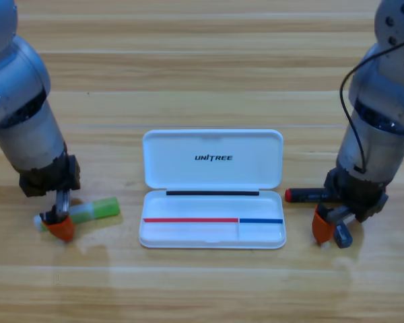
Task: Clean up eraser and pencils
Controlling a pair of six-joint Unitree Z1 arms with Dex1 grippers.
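Observation:
The pale-green pencil [94, 209] lies on the table left of the white case [212, 176], tilted, with its left end under my left gripper [56, 223]. That gripper points down onto this end, one orange part showing on the near side of the stick. The red pencil [306, 195] lies right of the case, its right part hidden under my right gripper [331, 230]. A small dark block with a bluish-grey mark, the eraser [343, 235], sits right against the right gripper's tip, beside its orange part.
The white case lies open in the middle, lid folded back toward the far side, tray toward the front. The two grey arms [23, 128] [380, 128] stand on either side of it.

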